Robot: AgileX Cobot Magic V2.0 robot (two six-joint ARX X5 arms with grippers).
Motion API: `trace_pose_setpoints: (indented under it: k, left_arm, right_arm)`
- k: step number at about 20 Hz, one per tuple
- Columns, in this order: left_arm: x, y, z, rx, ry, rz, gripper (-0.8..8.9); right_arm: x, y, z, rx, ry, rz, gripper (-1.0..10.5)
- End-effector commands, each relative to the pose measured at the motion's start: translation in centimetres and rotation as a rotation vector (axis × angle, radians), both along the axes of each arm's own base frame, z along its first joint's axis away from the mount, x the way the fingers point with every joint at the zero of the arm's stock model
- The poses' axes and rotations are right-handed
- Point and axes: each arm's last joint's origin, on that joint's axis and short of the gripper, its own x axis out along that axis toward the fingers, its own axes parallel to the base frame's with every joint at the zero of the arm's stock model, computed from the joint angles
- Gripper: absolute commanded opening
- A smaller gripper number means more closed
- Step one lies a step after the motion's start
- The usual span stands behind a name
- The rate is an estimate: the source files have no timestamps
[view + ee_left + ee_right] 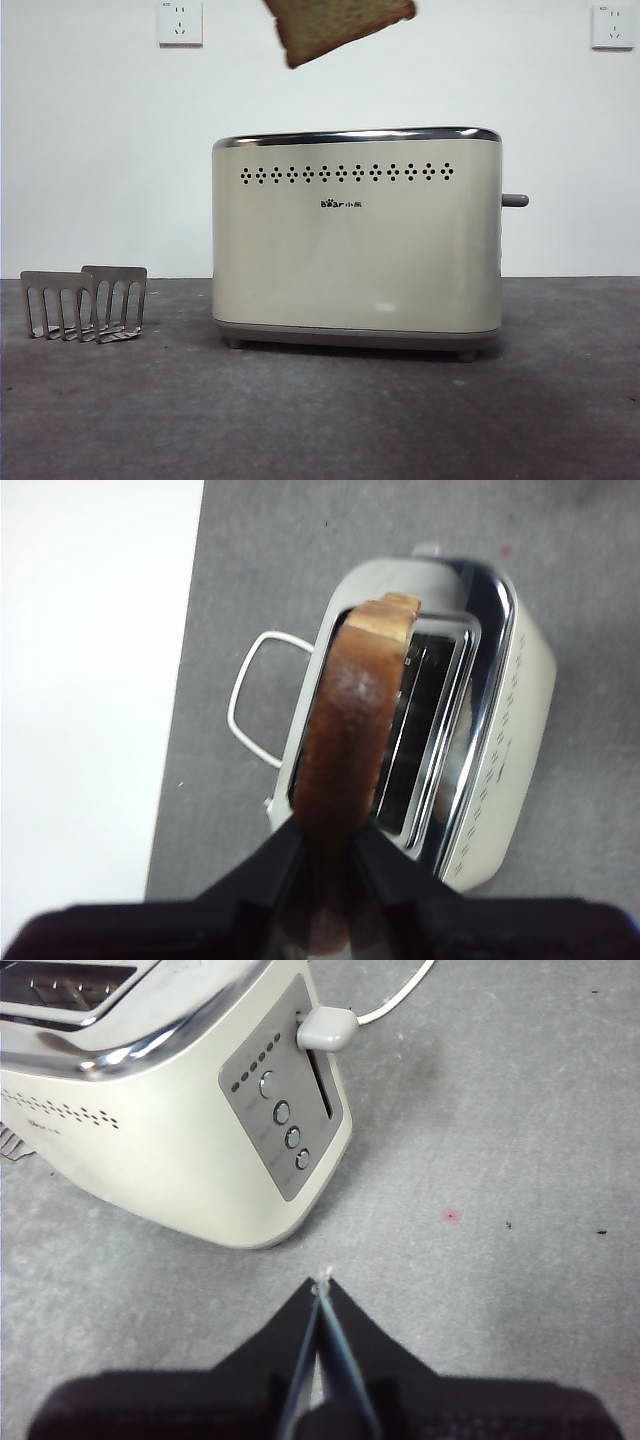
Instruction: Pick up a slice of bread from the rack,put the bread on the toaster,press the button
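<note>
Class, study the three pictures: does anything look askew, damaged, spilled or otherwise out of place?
Only one thing: the brown wholegrain slice of bread, clamped in the left gripper, hangs tilted above the cream boxy toaster rather than square to its slot. The small grey metal rack stands upright. Nothing looks spilled or damaged.

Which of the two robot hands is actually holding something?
The left gripper: its fingers clamp the slice of bread above the toaster. The right gripper is shut on nothing, near the button.
</note>
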Motion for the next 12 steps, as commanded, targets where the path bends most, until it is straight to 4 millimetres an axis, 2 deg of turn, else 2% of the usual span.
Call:
trace_pose_setpoints:
  k: [1, 6, 12]
  left_arm:
    - [0.9, -1.2, -1.2, 0.011, 0.055, 0.018, -0.13]
    - [2.2, -2.7, -3.3, 0.085, 0.106, 0.017, -0.13]
    - [3.1, -2.8, -3.8, 0.099, 0.111, 0.028, -0.12]
  right_arm:
    - [0.0, 0.0, 0.2, 0.004, -0.004, 0.002, 0.0]
    - [0.0, 0.0, 0.2, 0.004, -0.005, 0.004, 0.0]
    - [-0.1, 0.0, 0.0, 0.005, 0.01, 0.005, 0.0]
